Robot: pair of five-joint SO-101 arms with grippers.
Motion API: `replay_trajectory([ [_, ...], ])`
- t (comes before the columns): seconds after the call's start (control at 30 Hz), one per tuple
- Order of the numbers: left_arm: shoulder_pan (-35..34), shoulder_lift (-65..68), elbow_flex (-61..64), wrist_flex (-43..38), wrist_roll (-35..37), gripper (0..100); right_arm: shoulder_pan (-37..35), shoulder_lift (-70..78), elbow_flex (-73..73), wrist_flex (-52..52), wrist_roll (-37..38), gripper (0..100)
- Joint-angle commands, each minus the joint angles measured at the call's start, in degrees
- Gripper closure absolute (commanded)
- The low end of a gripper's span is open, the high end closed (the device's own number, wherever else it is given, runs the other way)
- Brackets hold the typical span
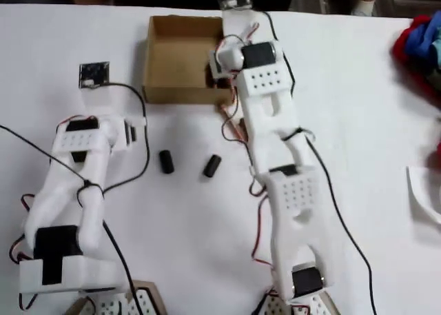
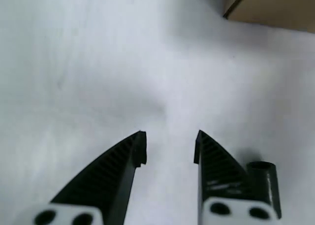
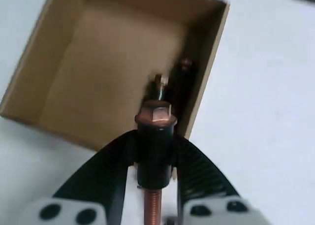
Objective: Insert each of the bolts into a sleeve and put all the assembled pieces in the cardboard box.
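My right gripper (image 3: 156, 147) is shut on an assembled piece (image 3: 155, 120), a black sleeve with a copper bolt through it. It hangs over the near right edge of the cardboard box (image 3: 59, 62). Two more assembled pieces (image 3: 172, 84) lie inside the box against its right wall. In the high view this gripper (image 1: 218, 72) is at the right side of the box (image 1: 176, 56). My left gripper (image 2: 170, 146) stands open just above the white table with nothing between its fingers. A black sleeve (image 2: 266, 185) lies beside one finger. Two black sleeves (image 1: 166, 161) (image 1: 212, 165) lie between the arms.
The small black square left of the box is the left arm's camera board. Black and red cables (image 1: 141, 156) trail from the arms across the table. Coloured cloth (image 1: 420, 43) and a white object (image 1: 424, 194) sit at the right edge. A corner of the box (image 2: 270, 8) is ahead of the left gripper.
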Motion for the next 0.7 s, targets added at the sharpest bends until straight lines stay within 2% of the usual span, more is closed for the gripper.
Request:
replay_trajectory([
  [0.0,0.4,-0.1,-1.8,-1.0,0.4,83,-1.1,8.0,-17.9,-3.7,-0.7,97.8],
  [0.27,0.4,-0.1,-0.9,-2.0,0.4,83,-2.4,15.6,-17.6,-15.0,-18.2,97.8],
  [0.67,0.4,0.0,-0.8,-2.3,0.4,83,-3.2,16.4,-5.8,-24.8,-17.8,97.8],
])
